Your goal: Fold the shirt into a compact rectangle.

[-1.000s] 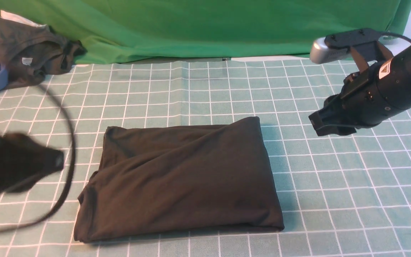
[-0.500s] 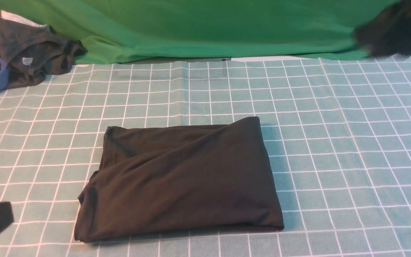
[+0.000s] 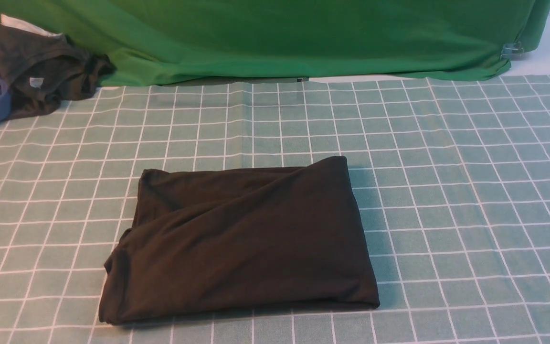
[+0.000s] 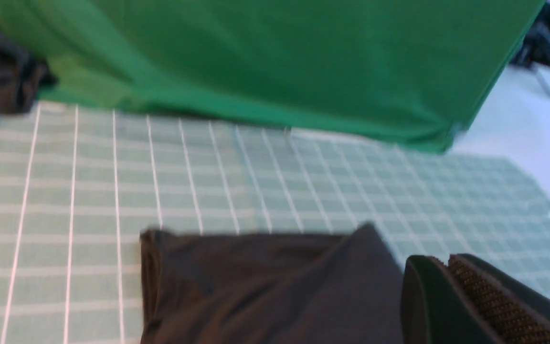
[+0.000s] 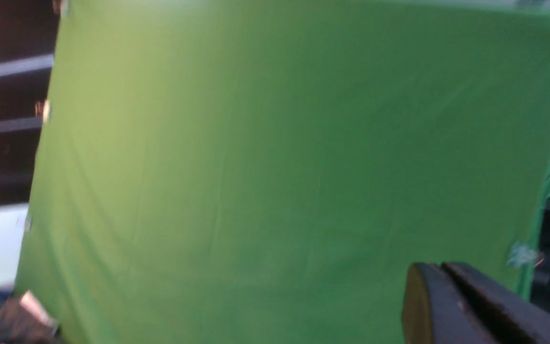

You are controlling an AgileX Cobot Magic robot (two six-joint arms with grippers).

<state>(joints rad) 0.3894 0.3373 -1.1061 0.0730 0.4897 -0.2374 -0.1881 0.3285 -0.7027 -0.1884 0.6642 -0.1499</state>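
Now the shirt (image 3: 241,241) lies folded into a rough rectangle on the checked tabletop (image 3: 470,191), in front of the green backdrop (image 3: 275,38). Left fingers (image 4: 447,291) and right fingers (image 5: 439,306) are pressed together, holding nothing.

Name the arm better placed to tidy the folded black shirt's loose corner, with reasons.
Left, probably. The left gripper, shut, is raised, with the shirt in view. The right gripper, also shut, faces only the green backdrop; the folded shirt isn't in its view.
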